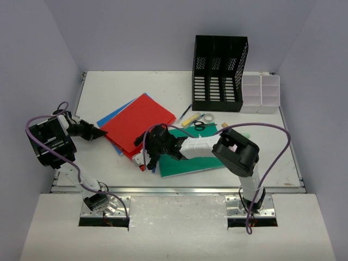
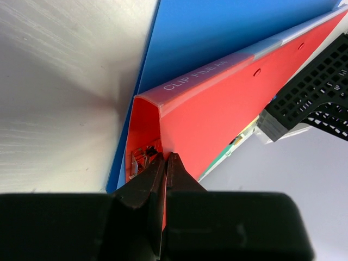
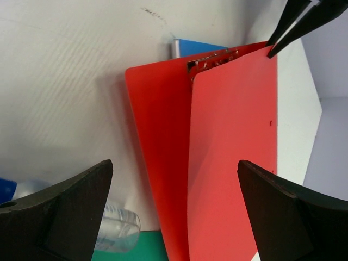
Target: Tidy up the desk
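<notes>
- Spread across the view ahead of both arm bases: white counter (image 1: 109, 87), with a metal rail (image 1: 179, 190) along its near edge.
- Left of centre on the counter: red clip file (image 1: 138, 122), lying askew on top of a blue folder (image 1: 111, 115). "CLIP FILE A4" printed along the spine strip, readable in the left wrist view.
- Clamped on the left corner of the red clip file's top cover: left gripper (image 1: 100, 132), fingertips pressed together with the thin red sheet between them.
- Top cover parted from the lower one at that end, with the metal clip (image 3: 209, 62) showing in the gap.
- Spread wide and gripping nothing: right gripper (image 1: 155, 145), hovering above the near end of the red clip file, one finger on either side of it in the right wrist view.
- Under the right arm, near the rail: green folder (image 1: 190, 164), flat on the counter just beside the red clip file's near corner.
- At the green folder's edge in the right wrist view: a clear plastic item (image 3: 117, 228), too blurred to name.
- Toward the far right of the counter: black mesh file holder (image 1: 219, 76), upright, with a clear compartment box (image 1: 261, 92) right against its right side.
- Between the holder and the green folder, close together: yellow marker (image 1: 190, 120), tape roll (image 1: 209, 117), scissors (image 1: 199, 125).
</notes>
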You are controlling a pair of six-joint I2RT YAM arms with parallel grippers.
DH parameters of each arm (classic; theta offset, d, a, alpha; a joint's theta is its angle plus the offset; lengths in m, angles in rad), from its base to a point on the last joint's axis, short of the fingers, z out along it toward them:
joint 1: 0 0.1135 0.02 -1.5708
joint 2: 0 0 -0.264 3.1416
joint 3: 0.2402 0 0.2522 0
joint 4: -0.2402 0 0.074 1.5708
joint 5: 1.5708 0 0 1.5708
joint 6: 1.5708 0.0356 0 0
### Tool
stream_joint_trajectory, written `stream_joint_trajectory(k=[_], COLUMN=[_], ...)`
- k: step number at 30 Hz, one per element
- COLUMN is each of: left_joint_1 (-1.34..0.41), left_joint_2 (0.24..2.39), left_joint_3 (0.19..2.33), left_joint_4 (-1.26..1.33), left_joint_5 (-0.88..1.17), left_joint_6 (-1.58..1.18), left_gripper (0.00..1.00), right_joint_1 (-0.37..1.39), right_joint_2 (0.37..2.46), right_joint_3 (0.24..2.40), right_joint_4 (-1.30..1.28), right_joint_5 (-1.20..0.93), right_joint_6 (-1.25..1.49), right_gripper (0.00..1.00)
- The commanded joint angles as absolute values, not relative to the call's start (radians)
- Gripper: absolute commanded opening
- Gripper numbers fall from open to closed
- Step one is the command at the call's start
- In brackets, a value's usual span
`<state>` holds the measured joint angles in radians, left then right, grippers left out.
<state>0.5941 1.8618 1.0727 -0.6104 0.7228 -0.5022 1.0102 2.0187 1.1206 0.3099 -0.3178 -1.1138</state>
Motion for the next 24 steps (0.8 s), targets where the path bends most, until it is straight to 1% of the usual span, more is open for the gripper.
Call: stream_joint_trajectory(k=[1, 6, 10, 20, 23, 24], left_joint_1=[0.586, 0.586, 0.588, 0.593, 0.594, 0.595], left_joint_2=[1.824, 1.818, 1.821, 1.84, 1.848, 1.849], left_joint_3=[1.05, 1.043, 1.048, 1.027, 1.015, 1.008], left_joint_4=[-0.613, -0.623, -0.639, -0.659, -0.653, -0.646], left_joint_5=[0.768, 0.769, 0.776, 0.782, 0.789, 0.796], left_joint_6=[-0.523, -0.522, -0.506, -0.483, -0.492, -0.496], left_gripper=[0.0, 0.0, 0.0, 0.0, 0.0, 0.0], right_joint_1=[1.068, 1.117, 1.123, 1.123, 1.122, 1.123], right_joint_2=[2.008, 2.055, 2.115, 2.247, 2.262, 2.263], right_joint_3=[1.125, 1.146, 1.167, 1.208, 1.225, 1.231], right_joint_4=[0.231, 0.278, 0.324, 0.583, 0.61, 0.605], right_joint_5=[-0.158, -0.05, -0.014, 0.055, 0.057, 0.057], right_joint_6=[-1.063, -1.066, -1.076, -1.072, -1.07, -1.066], right_gripper=[0.99, 0.99, 0.99, 0.98, 0.77, 0.68])
